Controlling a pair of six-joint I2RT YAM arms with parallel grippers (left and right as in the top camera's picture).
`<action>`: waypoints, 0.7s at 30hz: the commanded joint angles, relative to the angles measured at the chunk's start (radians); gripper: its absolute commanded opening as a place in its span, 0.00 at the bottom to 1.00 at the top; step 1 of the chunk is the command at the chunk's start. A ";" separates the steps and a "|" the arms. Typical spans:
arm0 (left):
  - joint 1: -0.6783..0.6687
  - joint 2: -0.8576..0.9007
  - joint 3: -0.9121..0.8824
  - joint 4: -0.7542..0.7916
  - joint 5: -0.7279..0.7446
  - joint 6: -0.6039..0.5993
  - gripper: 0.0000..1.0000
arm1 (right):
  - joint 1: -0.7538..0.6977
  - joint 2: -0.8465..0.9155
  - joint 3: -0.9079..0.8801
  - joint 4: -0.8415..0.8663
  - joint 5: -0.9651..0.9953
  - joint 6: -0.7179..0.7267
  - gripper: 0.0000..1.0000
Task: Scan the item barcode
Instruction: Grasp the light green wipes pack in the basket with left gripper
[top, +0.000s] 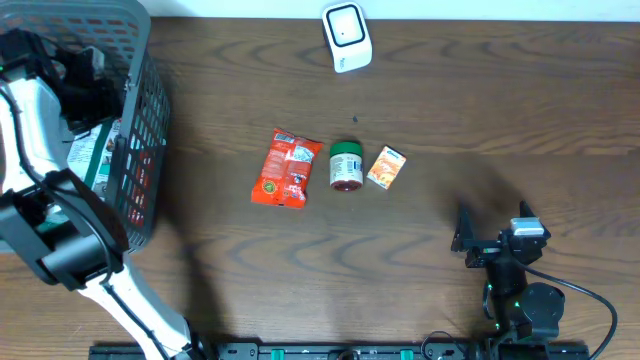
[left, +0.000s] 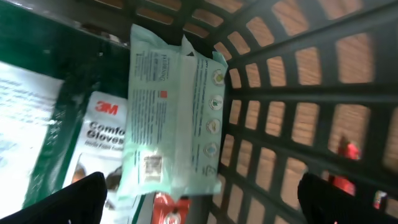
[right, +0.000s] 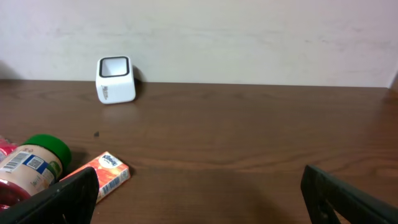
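A pale green wipes pack (left: 174, 118) with a small barcode near its lower end lies in the grey basket (top: 140, 120), on a 3M gloves package (left: 99, 130). My left gripper (left: 202, 186) hangs open just above the pack, its fingers wide on either side and touching nothing. The white scanner (top: 347, 37) stands at the table's far edge, also in the right wrist view as the scanner (right: 115, 79). My right gripper (top: 493, 224) rests open at the front right, holding nothing.
A red snack bag (top: 285, 168), a green-lidded jar (top: 346, 166) and an orange tissue box (top: 386, 167) lie mid-table. A red item (left: 165, 208) lies under the wipes pack. The basket's lattice wall (left: 292, 93) is close on the left gripper's right side.
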 joint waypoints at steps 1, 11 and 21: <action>-0.006 0.055 -0.019 0.012 0.006 0.021 0.98 | 0.004 -0.004 -0.002 -0.004 -0.005 0.013 0.99; -0.032 0.169 -0.020 0.012 -0.089 0.021 1.00 | 0.004 -0.004 -0.002 -0.004 -0.005 0.013 0.99; -0.031 0.177 -0.018 0.011 -0.115 0.020 0.46 | 0.004 -0.004 -0.002 -0.004 -0.005 0.013 0.99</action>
